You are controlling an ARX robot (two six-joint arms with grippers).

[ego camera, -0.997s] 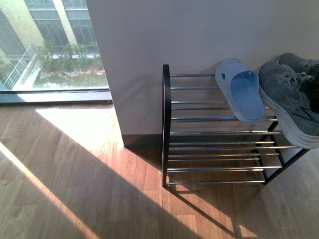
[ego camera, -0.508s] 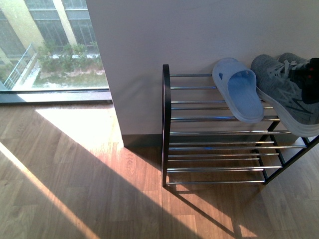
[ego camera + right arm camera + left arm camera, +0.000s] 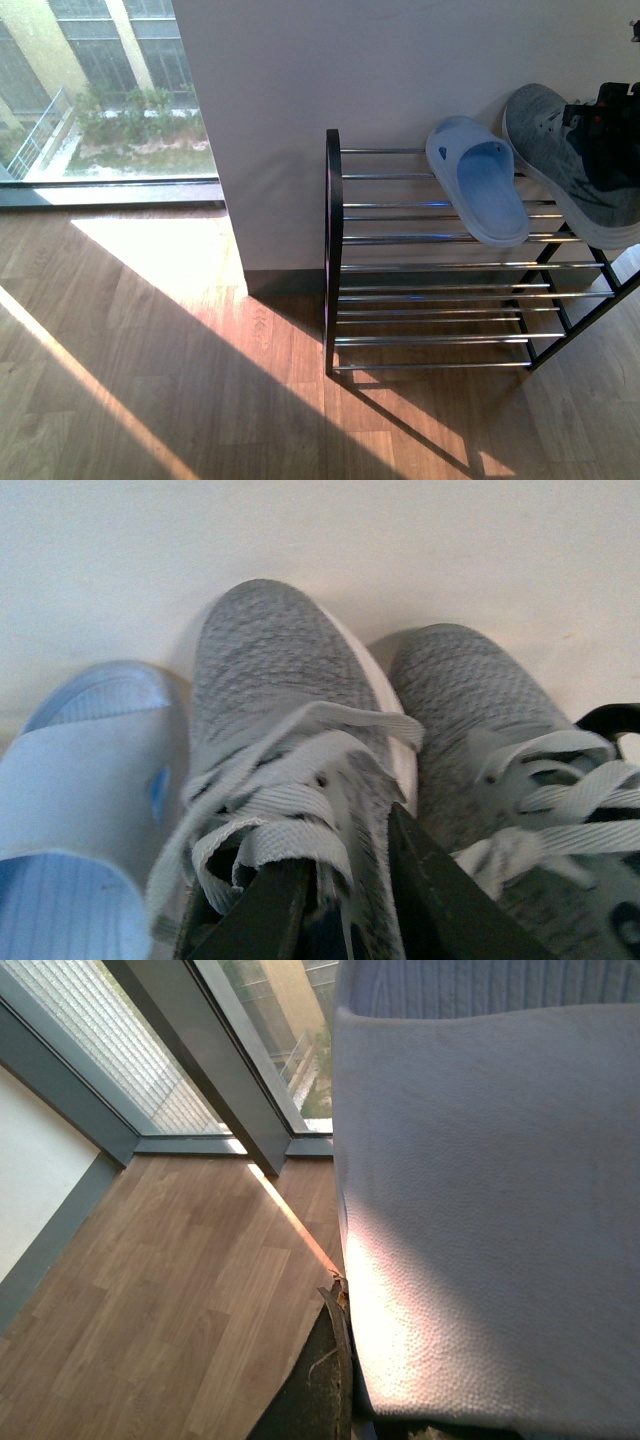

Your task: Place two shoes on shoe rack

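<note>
- On the top tier of the shoe rack [image 3: 335, 250], against a pale wall, a pale blue slide [image 3: 480, 190] rests across the chrome bars, toe toward the wall.
- Just beside it, at the rack's right end, a grey knit sneaker [image 3: 560, 160] sits tilted, toe up against the wall. The right gripper [image 3: 610, 140] shows as a dark shape over its opening.
- From the right wrist camera, the gripper's dark jaws are slightly open on the sneaker [image 3: 290, 780] at its laced collar, one jaw inside the opening. A second grey sneaker [image 3: 480, 730] lies touching it on the far side, the slide [image 3: 80, 790] on the other.
- The knit upper looks soft and light; it would likely crumple if pinched at the toe. The collar and tongue seem the firmest hold, and the white sole may slide on smooth bars.
- The left wrist camera shows wood floor, a window and a pale blue slide close up; a dark jaw shows at the bottom, against the slide.
</note>
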